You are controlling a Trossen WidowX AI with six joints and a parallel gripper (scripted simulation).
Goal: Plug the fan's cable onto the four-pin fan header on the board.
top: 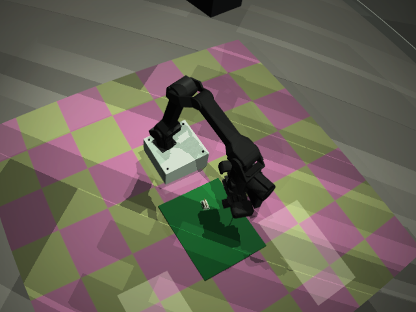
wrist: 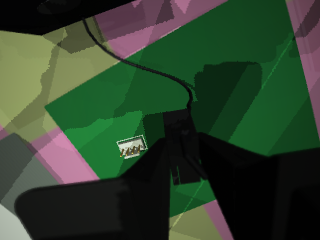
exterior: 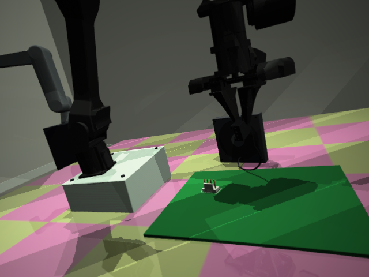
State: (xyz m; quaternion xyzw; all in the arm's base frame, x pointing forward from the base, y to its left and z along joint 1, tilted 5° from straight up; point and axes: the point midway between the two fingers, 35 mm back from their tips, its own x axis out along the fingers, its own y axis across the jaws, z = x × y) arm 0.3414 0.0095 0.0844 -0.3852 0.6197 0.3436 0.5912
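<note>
My gripper (exterior: 241, 124) (wrist: 181, 142) is shut on the fan cable's small black plug (exterior: 237, 134) (wrist: 179, 162), which hangs in the air. In the top view the fingertips are hidden by the arm. The white four-pin header (top: 205, 204) (exterior: 208, 188) (wrist: 131, 147) stands on the green board (top: 203, 265) (exterior: 268, 229) (wrist: 230, 40) with its pins bare. The plug is apart from the header, higher up and to its right in the exterior view; the header lies left of it in the wrist view. The thin black cable (exterior: 250, 169) (wrist: 150, 69) runs from the plug towards the fan.
The square black fan (exterior: 221, 152) stands upright behind the board in the exterior view, partly covered by the plug; the arm hides it in the top view. The arm's pale base block (top: 182, 168) (exterior: 98, 195) is beside the board. A grey jointed arm (exterior: 46, 77) stands further back.
</note>
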